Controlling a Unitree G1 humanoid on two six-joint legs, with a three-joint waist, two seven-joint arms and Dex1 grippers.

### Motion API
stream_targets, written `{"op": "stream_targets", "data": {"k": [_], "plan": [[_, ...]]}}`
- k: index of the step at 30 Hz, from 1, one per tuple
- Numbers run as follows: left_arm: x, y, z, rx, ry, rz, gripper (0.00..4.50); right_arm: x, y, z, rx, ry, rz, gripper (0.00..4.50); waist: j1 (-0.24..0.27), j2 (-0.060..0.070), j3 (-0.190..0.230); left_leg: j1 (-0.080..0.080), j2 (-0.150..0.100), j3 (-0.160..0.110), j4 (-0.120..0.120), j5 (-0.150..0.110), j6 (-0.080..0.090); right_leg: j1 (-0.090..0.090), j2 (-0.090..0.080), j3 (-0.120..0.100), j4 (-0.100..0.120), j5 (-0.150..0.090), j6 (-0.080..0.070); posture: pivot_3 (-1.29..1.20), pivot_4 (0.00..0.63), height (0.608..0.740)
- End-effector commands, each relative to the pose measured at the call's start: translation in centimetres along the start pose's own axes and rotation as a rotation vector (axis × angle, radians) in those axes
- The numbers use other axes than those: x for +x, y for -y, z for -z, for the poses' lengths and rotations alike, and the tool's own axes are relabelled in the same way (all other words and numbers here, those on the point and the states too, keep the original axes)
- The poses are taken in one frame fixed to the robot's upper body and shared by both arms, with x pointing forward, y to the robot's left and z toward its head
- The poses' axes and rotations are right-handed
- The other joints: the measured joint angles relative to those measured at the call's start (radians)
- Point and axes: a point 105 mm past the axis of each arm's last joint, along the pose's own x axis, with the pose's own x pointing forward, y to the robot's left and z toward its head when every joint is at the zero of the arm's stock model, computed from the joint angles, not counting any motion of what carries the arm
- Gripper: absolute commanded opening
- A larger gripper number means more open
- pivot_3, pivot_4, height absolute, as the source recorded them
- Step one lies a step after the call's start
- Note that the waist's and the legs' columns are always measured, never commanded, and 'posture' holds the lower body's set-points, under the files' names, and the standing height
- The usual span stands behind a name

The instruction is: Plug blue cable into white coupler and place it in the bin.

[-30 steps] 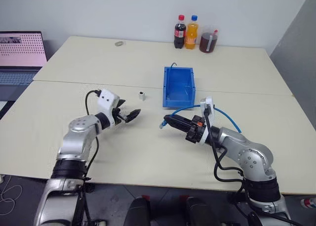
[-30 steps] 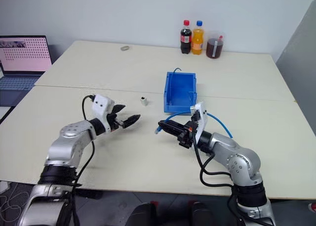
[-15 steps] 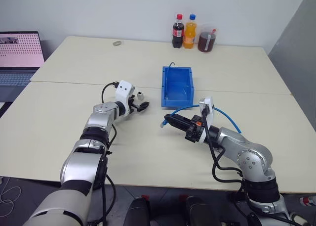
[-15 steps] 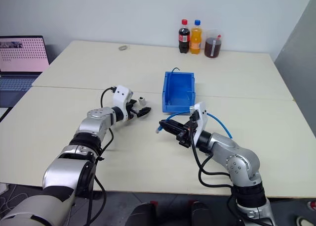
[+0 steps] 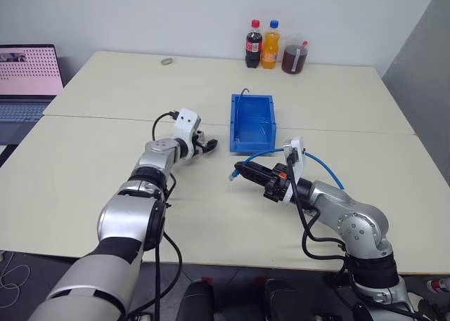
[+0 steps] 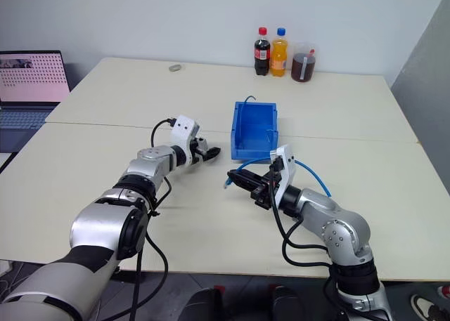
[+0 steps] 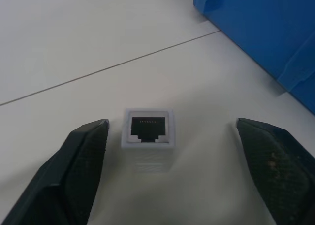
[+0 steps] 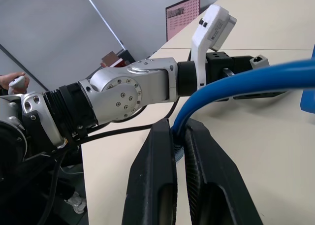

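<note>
Left claw (image 7: 167,151) spread wide, white coupler (image 7: 147,130) standing between its fingers beside the bin (image 5: 251,121); right claw (image 8: 179,151) clamped on blue cable (image 8: 231,84).

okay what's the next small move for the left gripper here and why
Probably close the left gripper on the white coupler: its open fingers already flank the coupler, which stands on the table untouched, and the right gripper holds the blue cable ready.

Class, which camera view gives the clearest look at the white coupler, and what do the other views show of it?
The left wrist view: the white coupler stands on the table between the left gripper's open fingers, with its dark socket facing the camera. In the right wrist view it is a tiny block at the left gripper. In the eye views that gripper partly hides it.
</note>
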Motion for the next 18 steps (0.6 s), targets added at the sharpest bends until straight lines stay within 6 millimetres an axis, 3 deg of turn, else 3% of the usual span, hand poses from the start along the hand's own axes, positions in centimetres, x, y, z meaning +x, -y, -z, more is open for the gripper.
{"op": "stream_targets", "data": {"k": [1, 12, 18], "plan": [[0.0, -0.4, -2.0, -0.004, 0.047, -0.026, 3.28, -0.1, -1.0, -1.0, -0.041, 0.04, -0.026, 0.0, 0.0, 0.0, 0.0, 0.0, 0.0, 0.0, 0.0, 0.0, 0.0, 0.0, 0.0, 0.0, 0.0, 0.0, 0.0, 0.0, 0.15, 0.74], [-0.1, -0.9, -1.9, -0.016, 0.051, -0.071, 0.83, -0.3, -0.9, -1.0, -0.049, 0.037, -0.01, 0.0, 0.0, 0.0, 0.0, 0.0, 0.0, 0.0, 0.0, 0.0, 0.0, 0.0, 0.0, 0.0, 0.0, 0.0, 0.0, 0.0, 0.15, 0.74], [-0.4, -1.4, -1.6, -0.013, 0.048, -0.068, 0.79, -0.3, -0.9, -1.0, -0.058, 0.033, -0.007, 0.0, 0.0, 0.0, 0.0, 0.0, 0.0, 0.0, 0.0, 0.0, 0.0, 0.0, 0.0, 0.0, 0.0, 0.0, 0.0, 0.0, 0.15, 0.74]]}}
